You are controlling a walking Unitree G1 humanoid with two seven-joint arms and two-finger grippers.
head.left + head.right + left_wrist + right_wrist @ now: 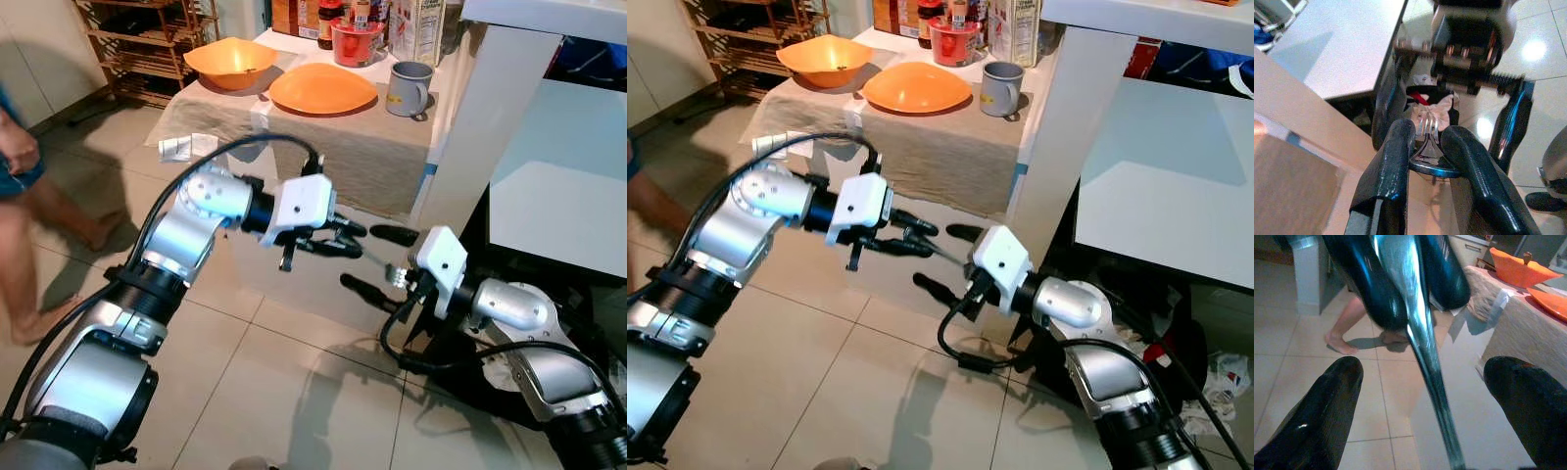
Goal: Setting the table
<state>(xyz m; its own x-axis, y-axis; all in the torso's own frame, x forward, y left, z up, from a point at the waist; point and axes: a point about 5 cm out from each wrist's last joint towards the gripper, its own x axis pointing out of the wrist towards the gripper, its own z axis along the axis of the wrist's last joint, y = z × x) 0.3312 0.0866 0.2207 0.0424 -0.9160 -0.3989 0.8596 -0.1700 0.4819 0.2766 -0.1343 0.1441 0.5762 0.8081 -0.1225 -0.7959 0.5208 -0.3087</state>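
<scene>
My left gripper (351, 242) is shut on a metal fork (378, 260), held in the air over the floor in front of the table. The fork's tines (1427, 128) stick out past the left fingers (1393, 161) toward my right gripper (360, 257). That gripper is open, one black finger above the fork and one below it, not touching. In the right wrist view the fork (1425, 352) runs between the spread fingertips (1327, 411). On the cloth-covered table (323, 157) stand an orange plate (322, 88), an orange bowl (230, 61) and a grey mug (409, 88).
A red cup (355, 41) and cartons (416, 29) stand at the table's back. A white counter (549, 186) rises close on the right. A person's bare legs (29, 255) are at the left. A wooden rack (137, 44) stands behind. Tiled floor lies below.
</scene>
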